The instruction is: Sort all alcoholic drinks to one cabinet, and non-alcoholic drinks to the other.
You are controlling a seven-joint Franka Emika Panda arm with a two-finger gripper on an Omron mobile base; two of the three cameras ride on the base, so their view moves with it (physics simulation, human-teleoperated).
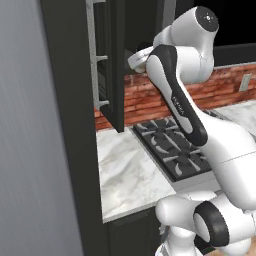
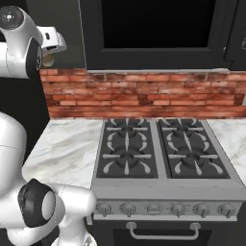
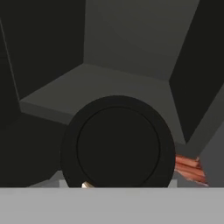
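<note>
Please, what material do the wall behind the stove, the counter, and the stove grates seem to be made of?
The wall looks like rough red brick: staggered blocks with pale joints. The counter seems polished marble or an imitation, white with grey veins. The stove grates appear to be light grey metal, judging by their pale, silvery bars.

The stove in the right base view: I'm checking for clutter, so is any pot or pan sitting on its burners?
No. All four burner grates of the stove are bare, with nothing standing on them.
</note>
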